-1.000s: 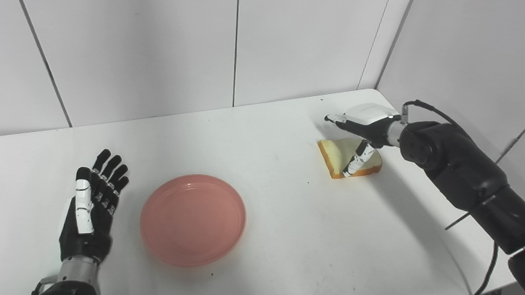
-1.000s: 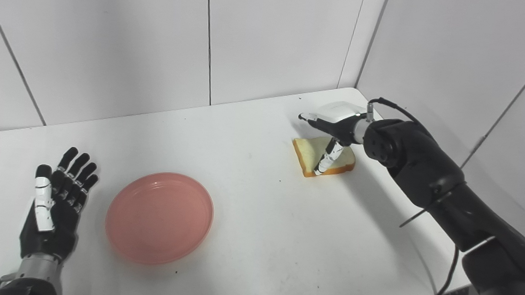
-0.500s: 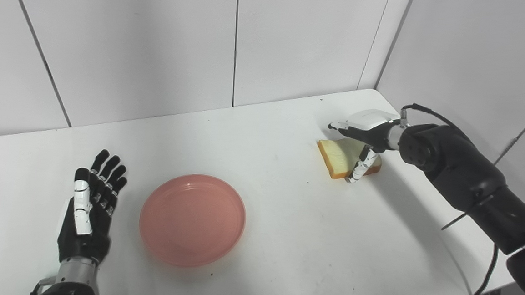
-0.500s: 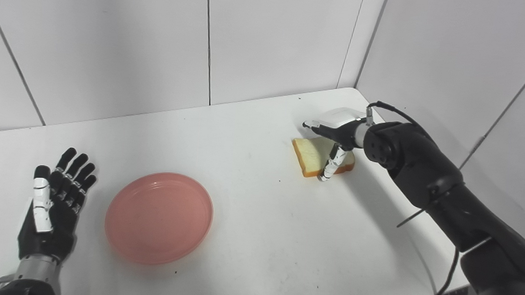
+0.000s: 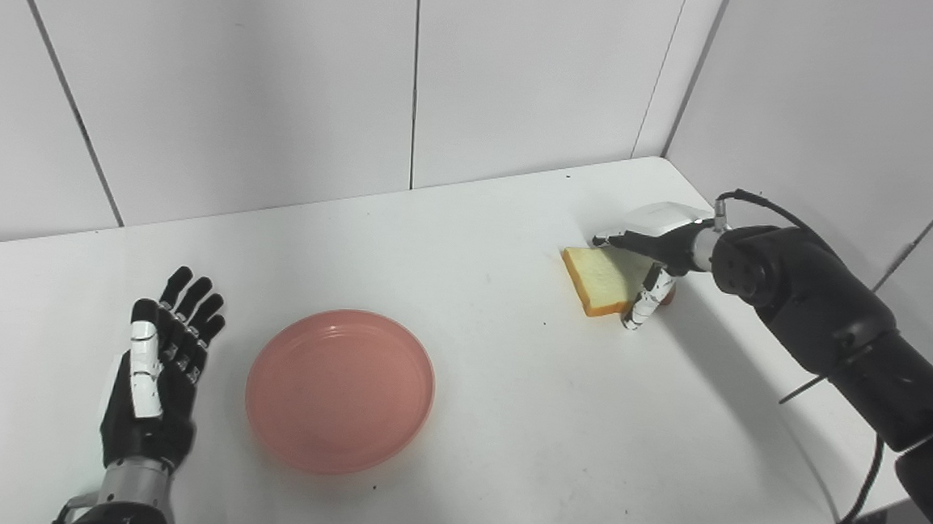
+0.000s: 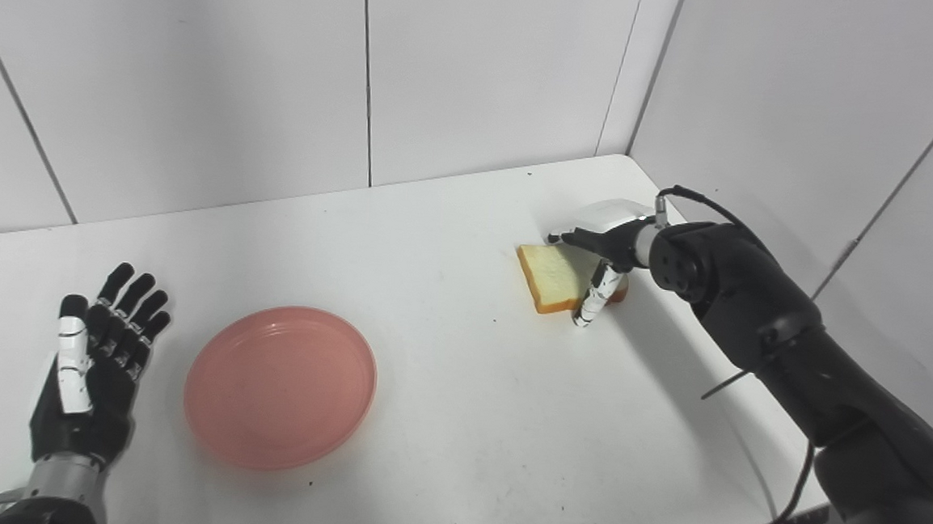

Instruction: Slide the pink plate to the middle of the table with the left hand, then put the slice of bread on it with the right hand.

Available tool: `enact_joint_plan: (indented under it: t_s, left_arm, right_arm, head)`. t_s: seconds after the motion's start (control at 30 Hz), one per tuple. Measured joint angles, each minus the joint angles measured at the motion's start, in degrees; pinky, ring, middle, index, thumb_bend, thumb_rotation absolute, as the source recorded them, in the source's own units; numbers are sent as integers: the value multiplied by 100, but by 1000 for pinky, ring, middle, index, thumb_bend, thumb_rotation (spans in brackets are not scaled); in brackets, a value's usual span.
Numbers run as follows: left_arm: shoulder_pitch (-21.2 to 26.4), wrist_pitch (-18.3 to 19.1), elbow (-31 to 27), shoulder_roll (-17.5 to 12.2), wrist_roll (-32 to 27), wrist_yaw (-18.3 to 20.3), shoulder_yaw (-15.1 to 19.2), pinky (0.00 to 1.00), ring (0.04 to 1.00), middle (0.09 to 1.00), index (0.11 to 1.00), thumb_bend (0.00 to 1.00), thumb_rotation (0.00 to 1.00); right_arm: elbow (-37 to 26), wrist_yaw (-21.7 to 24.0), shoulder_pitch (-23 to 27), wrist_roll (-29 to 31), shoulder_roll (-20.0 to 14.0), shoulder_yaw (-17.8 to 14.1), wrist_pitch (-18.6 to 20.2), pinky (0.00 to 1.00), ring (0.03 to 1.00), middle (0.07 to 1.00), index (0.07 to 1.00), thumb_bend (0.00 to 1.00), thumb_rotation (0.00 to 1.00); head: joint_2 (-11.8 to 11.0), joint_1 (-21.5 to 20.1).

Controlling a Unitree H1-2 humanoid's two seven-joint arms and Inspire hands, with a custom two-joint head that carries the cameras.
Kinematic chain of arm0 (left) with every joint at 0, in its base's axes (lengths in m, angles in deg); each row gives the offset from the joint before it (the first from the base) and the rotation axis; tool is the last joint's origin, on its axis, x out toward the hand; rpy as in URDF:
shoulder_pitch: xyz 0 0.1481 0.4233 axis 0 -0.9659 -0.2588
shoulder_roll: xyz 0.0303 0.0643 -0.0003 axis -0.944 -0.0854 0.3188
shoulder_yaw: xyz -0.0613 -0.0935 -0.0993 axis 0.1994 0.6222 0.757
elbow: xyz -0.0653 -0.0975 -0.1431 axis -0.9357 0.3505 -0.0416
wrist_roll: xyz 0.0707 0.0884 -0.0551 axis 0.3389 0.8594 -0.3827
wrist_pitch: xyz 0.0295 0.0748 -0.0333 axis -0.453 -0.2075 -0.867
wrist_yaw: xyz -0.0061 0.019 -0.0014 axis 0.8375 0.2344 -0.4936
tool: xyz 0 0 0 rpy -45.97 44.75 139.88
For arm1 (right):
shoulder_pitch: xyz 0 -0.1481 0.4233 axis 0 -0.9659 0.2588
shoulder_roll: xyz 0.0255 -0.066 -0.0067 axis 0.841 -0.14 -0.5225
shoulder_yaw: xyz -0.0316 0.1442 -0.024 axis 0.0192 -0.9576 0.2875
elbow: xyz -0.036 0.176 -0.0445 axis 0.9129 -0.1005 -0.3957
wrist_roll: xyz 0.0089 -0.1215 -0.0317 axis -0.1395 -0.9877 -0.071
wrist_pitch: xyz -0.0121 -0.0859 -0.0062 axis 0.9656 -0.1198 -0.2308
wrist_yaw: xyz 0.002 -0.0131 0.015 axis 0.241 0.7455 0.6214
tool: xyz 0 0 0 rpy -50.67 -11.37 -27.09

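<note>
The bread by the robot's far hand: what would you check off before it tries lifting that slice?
1. Slice of bread within reach of right hand: ok.
2. Fingers above the slice, thumb at its near edge: ok.
3. Grip closed firmly: cannot tell.
4. Pink plate bare, ready to take bread: ok.
5. Plate at mid-table: not ok, sits left of centre.
6. Left hand open, apart from the plate: ok.

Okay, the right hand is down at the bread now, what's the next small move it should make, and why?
Probably close the right hand on the slice of bread. Its fingers lie over the slice's top and its thumb reaches down at the near edge, yet the slice still looks to be resting on the table. The pink plate sits bare, and the left hand waits open beside it.
</note>
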Motion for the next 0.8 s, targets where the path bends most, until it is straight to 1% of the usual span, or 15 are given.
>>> enact_joint_plan:
  t_s: [0.07,0.1,0.13,0.23,0.27,0.37,0.43,0.53,0.6,0.63,0.67,0.7,0.8]
  left_arm:
    - [-15,2,-19,0,1,0,-4,930,915,921,901,678,977]
    - [-24,3,-32,1,1,0,-5,930,915,920,900,677,975]
    - [-30,4,-39,2,0,0,-6,934,918,922,902,675,975]
    - [-31,6,-39,3,0,0,-6,934,918,925,904,673,982]
    - [-31,8,-40,3,0,0,-6,934,918,924,904,673,983]
    - [-34,34,-47,3,0,-1,-6,934,921,925,903,670,982]
    - [-35,60,-50,3,-1,-1,-6,935,921,924,902,671,981]
    - [-35,96,-55,3,0,0,-7,938,920,925,904,670,983]
    - [-35,97,-56,3,0,0,-8,937,919,924,903,670,984]
    - [-35,97,-56,3,0,0,-9,937,919,924,902,669,983]
    - [-35,97,-56,3,0,0,-9,937,919,924,901,669,980]
    - [-35,97,-56,3,0,0,-9,936,919,924,900,671,979]
    - [-35,98,-56,2,-1,0,-7,942,922,926,902,673,979]
  right_arm:
    - [19,-53,-3,78,9,-14,-39,717,821,858,854,1000,287]
    - [18,-62,-8,109,19,-27,-41,697,809,851,848,1000,283]
    - [16,-80,-11,132,31,-37,-41,667,771,827,833,988,264]
    - [14,-183,-22,205,68,-71,-46,627,690,761,791,951,236]
    - [14,-233,-22,227,73,-77,-58,626,686,758,788,948,235]
    - [12,-350,-34,290,79,-87,-163,571,623,711,745,914,216]
    - [13,-428,-50,312,86,-93,-255,511,564,658,723,889,193]
    - [14,-513,-60,342,120,-103,-290,414,471,564,638,837,125]
    - [13,-548,-74,388,144,-114,-310,390,448,543,624,818,111]
    - [12,-560,-88,421,152,-126,-310,367,426,492,580,675,60]
    - [8,-580,-103,435,159,-136,-312,347,407,461,553,587,27]
    - [4,-619,-131,445,165,-155,-324,335,397,445,540,545,12]
    - [-3,-655,-172,472,165,-196,-344,305,376,435,533,528,2]
  head:
    - [0,0]
    - [9,0]
    - [9,0]
    - [35,0]
    - [35,0]
    - [53,0]
    - [53,0]
    - [62,0]
    - [62,0]
    - [62,0]
    - [62,0]
    - [70,0]
    - [70,0]
